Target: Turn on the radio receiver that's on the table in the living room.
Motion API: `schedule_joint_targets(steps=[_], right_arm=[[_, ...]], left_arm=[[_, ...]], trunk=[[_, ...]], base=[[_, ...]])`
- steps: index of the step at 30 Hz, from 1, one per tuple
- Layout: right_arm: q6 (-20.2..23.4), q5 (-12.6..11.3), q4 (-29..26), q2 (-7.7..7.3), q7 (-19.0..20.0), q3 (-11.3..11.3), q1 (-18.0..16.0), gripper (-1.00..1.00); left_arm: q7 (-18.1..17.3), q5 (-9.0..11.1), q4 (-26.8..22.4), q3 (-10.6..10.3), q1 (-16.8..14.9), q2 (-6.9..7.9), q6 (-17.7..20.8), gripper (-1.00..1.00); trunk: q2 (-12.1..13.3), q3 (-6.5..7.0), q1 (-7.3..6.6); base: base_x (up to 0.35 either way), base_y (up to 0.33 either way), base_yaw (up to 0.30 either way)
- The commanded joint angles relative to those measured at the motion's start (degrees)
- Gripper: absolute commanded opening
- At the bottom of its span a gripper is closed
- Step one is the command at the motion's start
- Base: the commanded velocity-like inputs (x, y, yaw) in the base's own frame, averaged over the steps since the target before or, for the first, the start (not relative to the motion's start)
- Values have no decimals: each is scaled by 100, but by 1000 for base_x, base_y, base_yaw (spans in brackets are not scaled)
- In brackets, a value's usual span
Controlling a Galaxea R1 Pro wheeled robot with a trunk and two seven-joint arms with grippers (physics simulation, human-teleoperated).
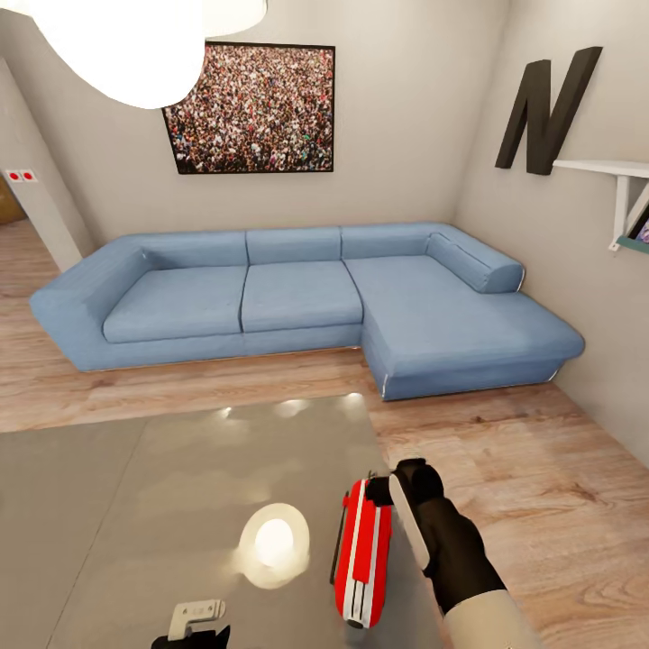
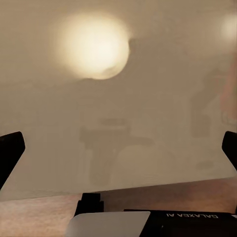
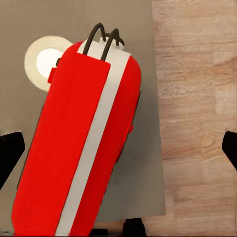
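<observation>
Head view: the radio receiver (image 1: pixel 363 552) lies flat at the lower centre of the frame, near the right edge of the table (image 1: pixel 135 505), long axis running toward the sofa. Red body, white stripes along its length.

The right gripper (image 1: pixel 397 491) sits at the radio's far end, just right of it; contact there cannot be told. In the right wrist view the radio receiver (image 3: pixel 79 148) lies between 2 dark fingertips (image 3: pixel 10 153) at opposite frame edges, so the jaws stand wide, holding nothing.

The left gripper (image 1: pixel 198 622) shows at the bottom edge of the head view, over the table. In the left wrist view its fingertips (image 2: pixel 11 150) are spread wide above the glossy top.

A lamp reflection (image 1: pixel 275 543) glows left of the radio. Blue L-shaped sofa (image 1: pixel 297 302) across mid-frame, crowd photo (image 1: pixel 252 108) above it, dark letter N (image 1: pixel 545 108) upper right, wood floor (image 1: pixel 541 487) at right.
</observation>
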Motion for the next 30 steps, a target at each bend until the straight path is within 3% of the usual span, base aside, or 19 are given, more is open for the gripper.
schedule_joint_targets(steps=[1,6,24,30], right_arm=[[0,9,147,0,-6,3,0,100],[-147,23,621,0,-23,7,0,100],[-258,8,676,0,-7,23,-7,100],[-528,-3,722,0,5,55,-9,100]], left_arm=[[-1,0,1,0,0,-2,0,100],[-2,0,3,0,0,-4,0,100],[-2,0,12,0,0,-5,0,100],[7,0,19,0,0,-5,0,100]], trunk=[[0,0,0],[0,0,0],[0,0,0],[0,0,0]], base=[[0,0,0],[0,0,0],[0,0,0],[0,0,0]])
